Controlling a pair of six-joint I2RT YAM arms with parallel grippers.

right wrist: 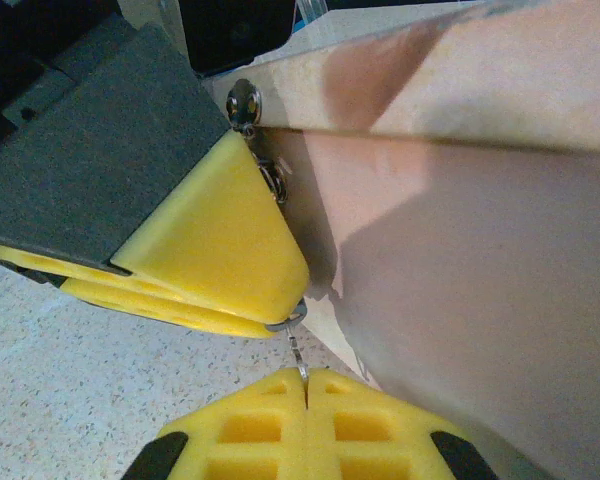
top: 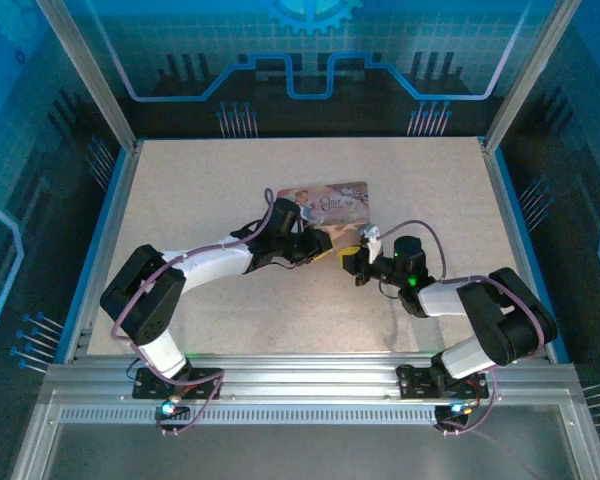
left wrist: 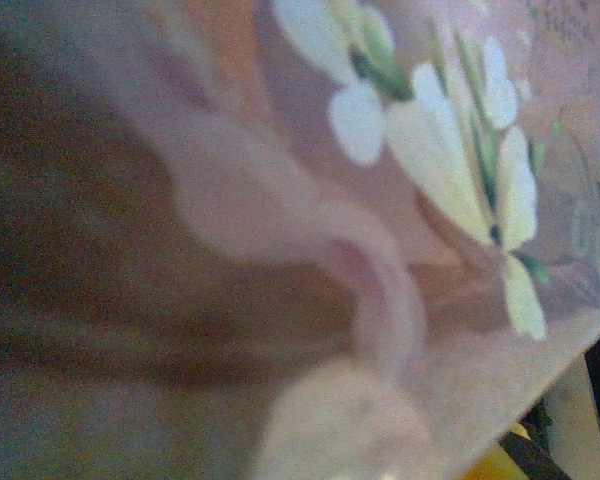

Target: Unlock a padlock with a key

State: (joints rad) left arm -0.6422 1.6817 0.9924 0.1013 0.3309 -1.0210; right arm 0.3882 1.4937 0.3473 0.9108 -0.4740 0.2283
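Risk of slip: slim metal key (right wrist: 298, 358) pinched by its end between pressed-together right gripper (right wrist: 305, 385) pads. Tiny metal padlock (right wrist: 285, 322), thin loop showing, at left gripper (top: 318, 250) pad tip, beside pink tin box (right wrist: 460, 250); left grip unreadable.

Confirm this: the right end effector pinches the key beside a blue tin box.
Not quite: the box is pink, not blue, as the right wrist view shows. The right end effector does pinch the key beside it.

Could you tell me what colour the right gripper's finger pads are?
Yellow pads; right wrist view.
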